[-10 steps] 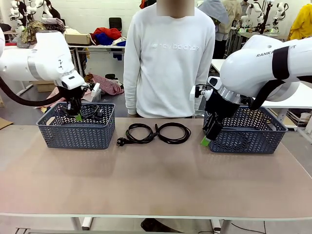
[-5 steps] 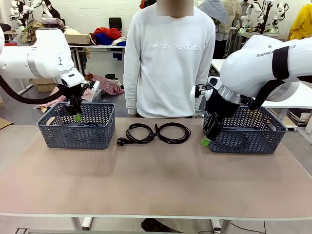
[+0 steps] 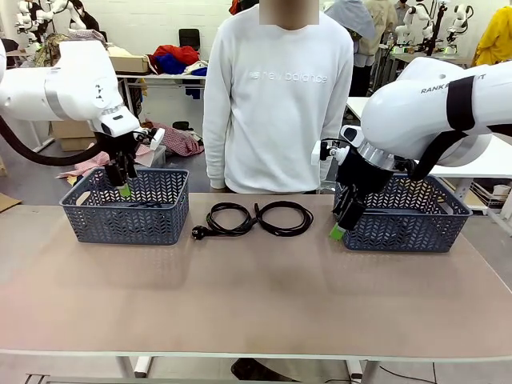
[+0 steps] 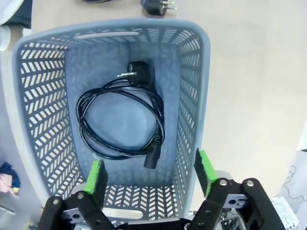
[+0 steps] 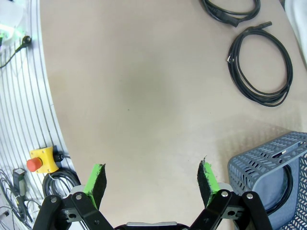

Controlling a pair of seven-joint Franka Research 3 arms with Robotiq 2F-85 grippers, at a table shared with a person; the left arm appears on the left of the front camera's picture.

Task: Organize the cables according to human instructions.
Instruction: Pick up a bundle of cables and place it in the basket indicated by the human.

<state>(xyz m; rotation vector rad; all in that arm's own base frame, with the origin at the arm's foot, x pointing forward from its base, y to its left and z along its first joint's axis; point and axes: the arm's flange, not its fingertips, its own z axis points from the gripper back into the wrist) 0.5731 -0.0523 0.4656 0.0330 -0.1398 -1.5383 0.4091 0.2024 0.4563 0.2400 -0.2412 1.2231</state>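
Left pincer [image 4: 149, 165], jaws standing apart and gripping nothing, is hovering over my left basket [image 4: 200, 81], where one coiled cable [image 4: 160, 122] is lying flat. My right pincer [image 5: 151, 172] (likewise apart, empty) is hanging beside the right basket [image 5: 268, 158]. A second cable [image 3: 232, 231] and a third cable [image 3: 284, 233] are lying side by side near the middle of the table's [image 3: 256, 304] far edge.

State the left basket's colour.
Blue-grey, on the plastic lattice basket; left wrist view shows it best.

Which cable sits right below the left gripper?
The coiled cable inside the left basket, under the open left gripper. The plugged table cable and the other table cable lie outside any basket.
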